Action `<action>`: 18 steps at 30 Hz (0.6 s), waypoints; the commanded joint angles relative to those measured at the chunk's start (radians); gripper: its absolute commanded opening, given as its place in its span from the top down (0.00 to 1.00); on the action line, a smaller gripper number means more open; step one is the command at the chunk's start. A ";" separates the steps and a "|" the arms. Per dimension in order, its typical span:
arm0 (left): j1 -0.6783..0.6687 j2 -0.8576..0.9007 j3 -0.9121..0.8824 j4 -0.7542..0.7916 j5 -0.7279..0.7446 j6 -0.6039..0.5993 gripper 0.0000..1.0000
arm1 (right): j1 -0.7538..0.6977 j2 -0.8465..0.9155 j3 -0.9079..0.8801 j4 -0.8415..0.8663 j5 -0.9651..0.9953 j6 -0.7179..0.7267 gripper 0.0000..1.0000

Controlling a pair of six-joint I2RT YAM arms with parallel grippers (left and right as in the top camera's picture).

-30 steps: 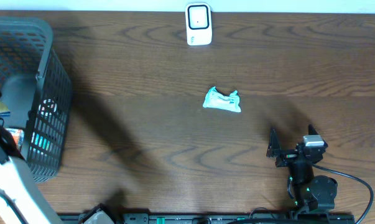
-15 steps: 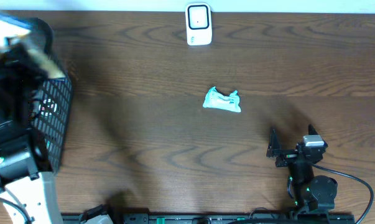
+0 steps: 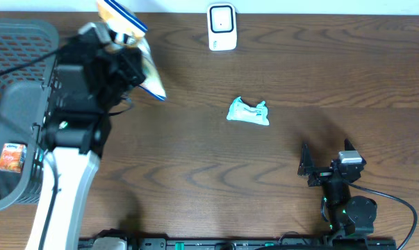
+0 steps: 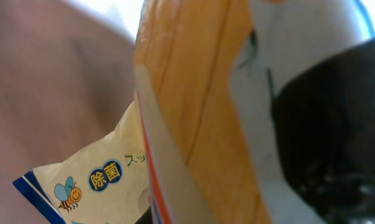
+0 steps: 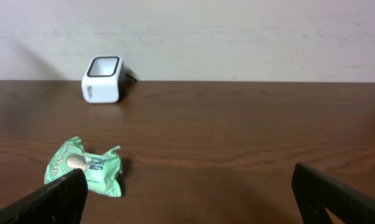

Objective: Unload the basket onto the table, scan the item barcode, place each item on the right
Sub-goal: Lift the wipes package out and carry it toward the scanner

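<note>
Packet (image 3: 152,80), yellow and white with a blue edge, hangs in the air at about 10 o'clock on the table (image 3: 195,173) in the overhead view, pinched by the left gripper (image 3: 122,45). That gripper is clamped tight on the packet's middle, and the lower end droops toward 4 o'clock. In the left wrist view the packet (image 4: 100,180) fills most of the frame, too near to be sharp; a small bee drawing and a blue round label with Japanese characters show on its pale lower corner. No barcode can be made out on it.

The white scanner (image 3: 222,26) stands at 12 o'clock on the table, well apart from the packet, at its 3 o'clock. From the right wrist, the scanner (image 5: 102,79) sits at the far edge by the wall.

A crumpled green packet (image 3: 248,112) lies near the table's middle, at 6 o'clock from the scanner.

The right gripper (image 3: 326,158) rests at 5 o'clock, jaws spread wide and holding nothing.

A grey basket (image 3: 28,42) stands at 9 o'clock, with an orange-labelled item (image 3: 11,156) inside.
</note>
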 commanded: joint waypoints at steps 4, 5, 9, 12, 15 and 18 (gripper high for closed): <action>-0.109 0.178 0.018 -0.070 -0.093 -0.261 0.93 | 0.006 -0.005 -0.001 -0.003 0.001 0.014 0.01; -0.125 0.205 0.018 -0.077 -0.111 -0.272 0.93 | 0.006 -0.005 -0.001 -0.003 0.001 0.014 0.01; -0.187 0.308 0.018 -0.078 -0.154 -0.333 0.92 | 0.006 -0.005 -0.001 -0.003 0.000 0.014 0.01; -0.229 0.370 0.018 -0.075 -0.171 -0.406 0.93 | 0.006 -0.005 -0.001 -0.003 0.001 0.014 0.01; -0.268 0.427 0.018 -0.055 -0.174 -0.456 0.93 | 0.006 -0.005 -0.001 -0.003 0.000 0.014 0.01; -0.303 0.469 0.018 -0.019 -0.174 -0.455 0.93 | 0.006 -0.005 -0.001 -0.004 0.001 0.014 0.01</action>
